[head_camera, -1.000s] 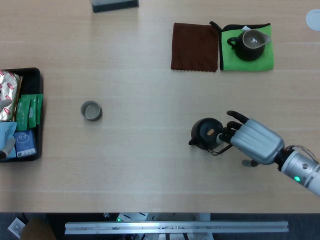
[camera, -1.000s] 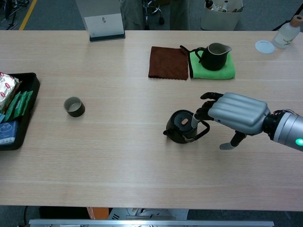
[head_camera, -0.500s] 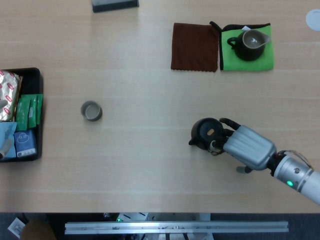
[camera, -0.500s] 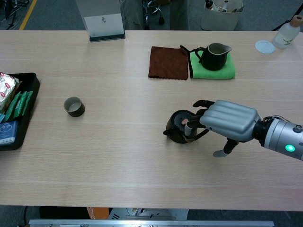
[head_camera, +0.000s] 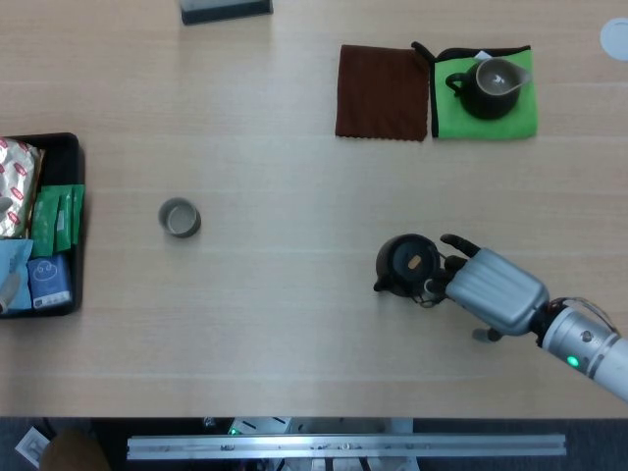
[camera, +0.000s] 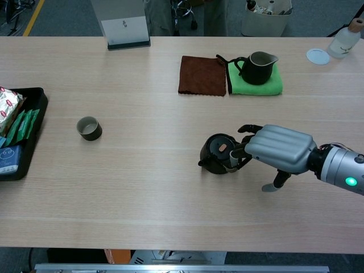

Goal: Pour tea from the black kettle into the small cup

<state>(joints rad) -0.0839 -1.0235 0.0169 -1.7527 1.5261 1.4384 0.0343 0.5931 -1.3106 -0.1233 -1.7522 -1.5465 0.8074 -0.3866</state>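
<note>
At the far left edge of the head view sits a black tray packed with green sachets and other wrapped packets. Right of it, in the left-centre of the frame, the small cup stands upright on the bare wooden table, well apart from everything else. At the top, right of centre, a brown cloth lies flat, just beside a green cloth that carries a dark pitcher.

Lower right of centre stands the black kettle, upright on the table, spout to the left. The right hand reaches in from the lower right corner — its dark fingers curl at the kettle's handle side, touching it, though whether they truly grip the handle cannot be told from either view. Of the left hand only the fingertips show, over the tray at the left edge of the head view.
</note>
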